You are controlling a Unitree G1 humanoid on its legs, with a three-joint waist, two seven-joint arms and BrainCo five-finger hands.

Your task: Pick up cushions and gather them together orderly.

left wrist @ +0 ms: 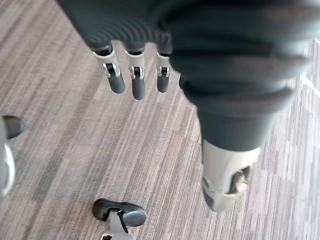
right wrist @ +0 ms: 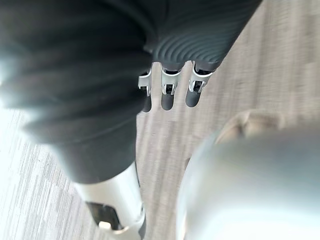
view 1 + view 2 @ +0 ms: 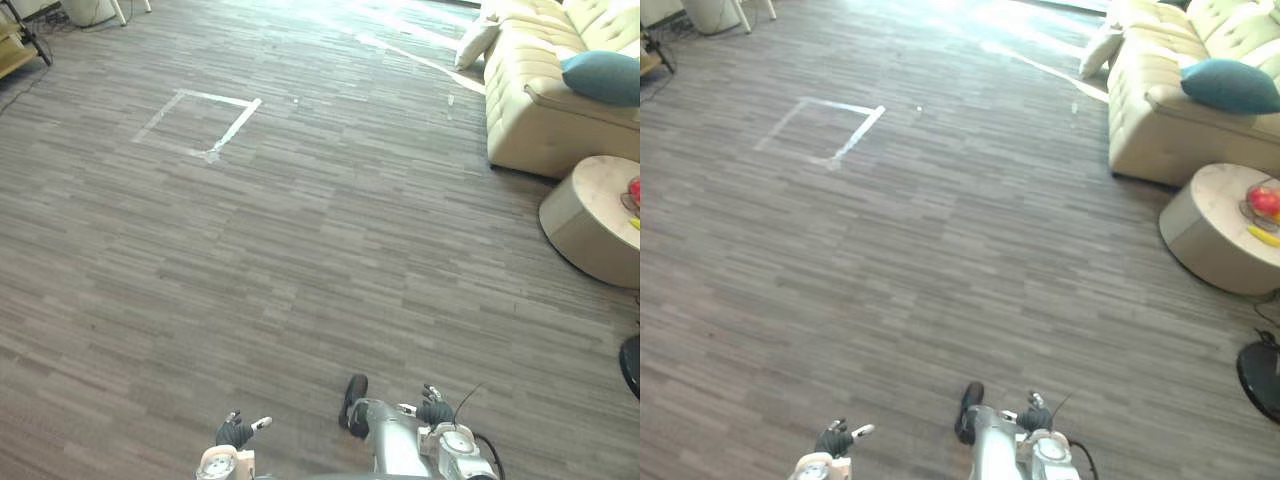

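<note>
Cushions noted, two in number: a teal, oval fabric cushion lies on the cream tufted sofa at the far right, its long axis running across the view and its narrower end pointing to the robot's left. A cream square cushion sits at the sofa's far end, tilted, its long axis slanting down toward the left; whether it rests on the floor cannot be told. Near the sofa's nearer end stands a round beige low table carrying red fruit and something yellow. A square outline of white tape marks the grey wood-grain floor, well apart from both cushions. Left hand and right hand hang over the floor near the robot, well apart from the sofa — fingers straight and relaxed, nothing held.
</note>
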